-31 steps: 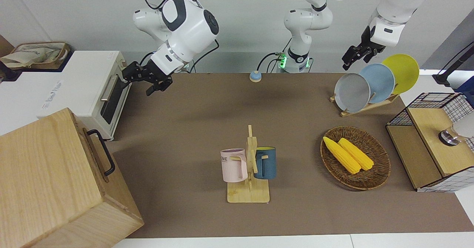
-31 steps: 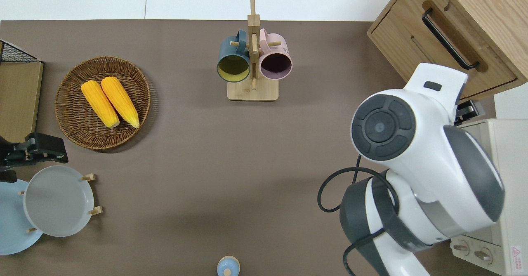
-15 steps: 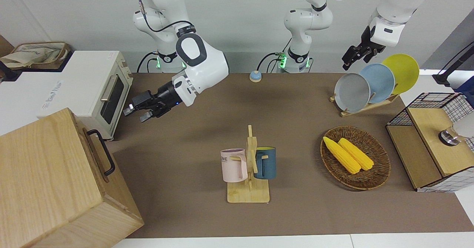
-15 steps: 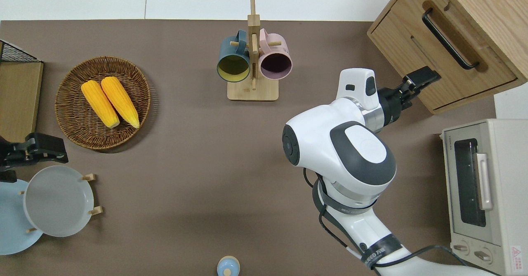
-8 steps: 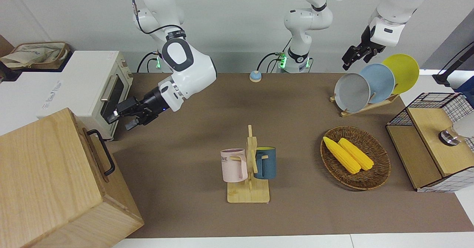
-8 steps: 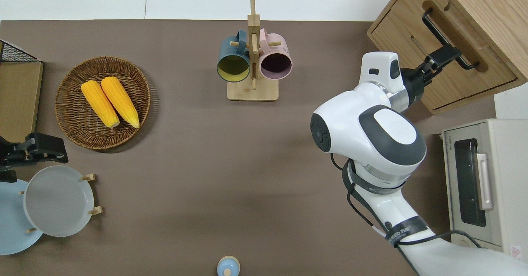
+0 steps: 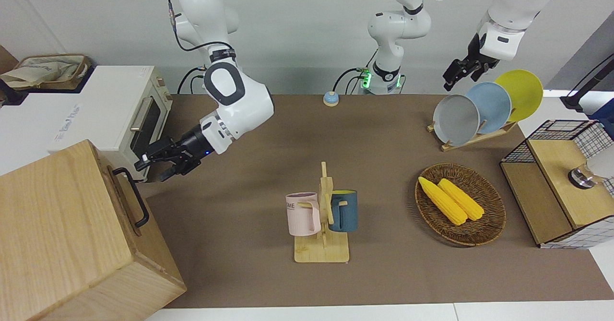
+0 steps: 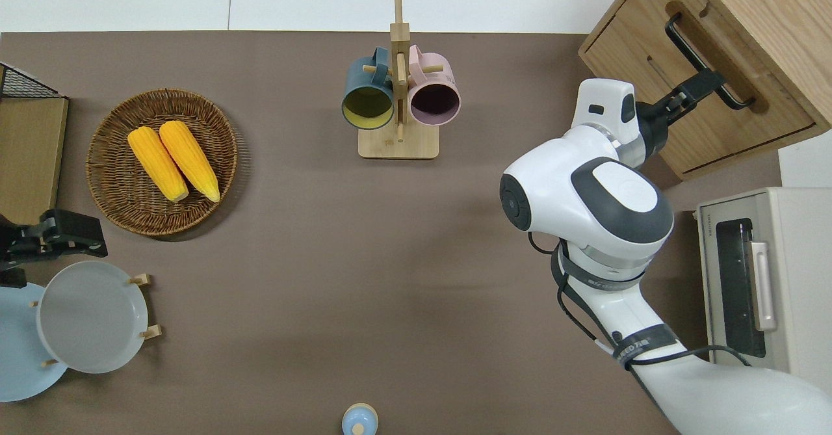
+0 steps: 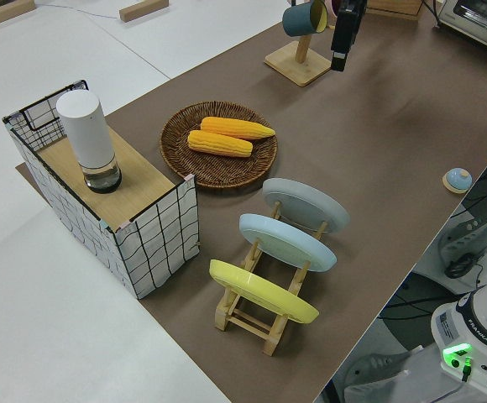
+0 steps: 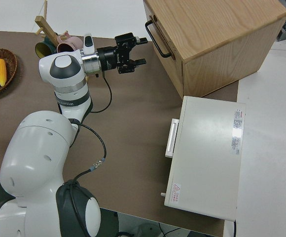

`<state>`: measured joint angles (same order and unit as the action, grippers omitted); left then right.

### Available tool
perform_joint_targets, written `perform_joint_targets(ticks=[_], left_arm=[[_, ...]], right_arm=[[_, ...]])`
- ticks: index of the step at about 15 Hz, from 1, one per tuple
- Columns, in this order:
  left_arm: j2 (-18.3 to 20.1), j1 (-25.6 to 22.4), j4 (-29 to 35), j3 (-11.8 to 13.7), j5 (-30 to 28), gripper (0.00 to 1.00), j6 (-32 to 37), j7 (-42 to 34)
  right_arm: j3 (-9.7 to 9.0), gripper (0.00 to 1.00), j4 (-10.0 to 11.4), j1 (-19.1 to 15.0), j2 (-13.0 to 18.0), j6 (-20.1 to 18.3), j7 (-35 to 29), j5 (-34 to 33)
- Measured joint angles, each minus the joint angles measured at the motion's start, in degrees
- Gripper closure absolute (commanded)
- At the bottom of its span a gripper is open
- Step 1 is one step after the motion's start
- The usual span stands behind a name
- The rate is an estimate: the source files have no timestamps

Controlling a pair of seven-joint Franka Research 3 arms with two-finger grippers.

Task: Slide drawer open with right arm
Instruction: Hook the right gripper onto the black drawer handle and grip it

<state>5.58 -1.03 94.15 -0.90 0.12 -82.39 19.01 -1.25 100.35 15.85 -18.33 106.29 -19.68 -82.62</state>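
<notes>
Overhead view shows the drawer set in the pale wood cabinet at the desk corner farthest from the robots at the right arm's end, its front angled toward the middle of the desk and flush with the cabinet face, its black bar handle running along the front. The right hand reaches level from the white right arm and sits at the handle near its end closest to the robots; in the right side view its fingers stand spread, released, just short of the cabinet front, gripping nothing. A white toaster oven stands on the same end of the desk, nearer to the robots than the cabinet, its glass door closed. Near the middle of the desk's edge farthest from the robots a wooden mug tree carries a dark blue mug and a pink mug. Toward the left arm's end lies a wicker basket with two corn cobs, and nearer to the robots a plate rack with a grey plate. The left arm is parked, its hand dark against the wall, and its fingers are wide apart.
</notes>
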Motion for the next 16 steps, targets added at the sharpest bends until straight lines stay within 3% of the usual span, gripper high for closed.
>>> perform_joint_targets(ticks=[8, 14, 16], left_arm=[[0.0, 0.0, 0.0, 0.0, 0.0, 0.01, 0.0, 0.0], [0.0, 0.0, 0.0, 0.0, 0.0, 0.01, 0.0, 0.0], [0.0, 0.0, 0.0, 0.0, 0.0, 0.01, 0.0, 0.0]], right_arm=[[3.52, 0.073, -1.0, -0.3, -1.2, 4.5, -1.3, -2.9], [4.00, 0.717, -1.2, -0.5, -1.6, 5.2, -1.6, -4.5], [4.10, 0.802, -1.3, -0.5, -1.7, 5.2, -2.3, -4.6]])
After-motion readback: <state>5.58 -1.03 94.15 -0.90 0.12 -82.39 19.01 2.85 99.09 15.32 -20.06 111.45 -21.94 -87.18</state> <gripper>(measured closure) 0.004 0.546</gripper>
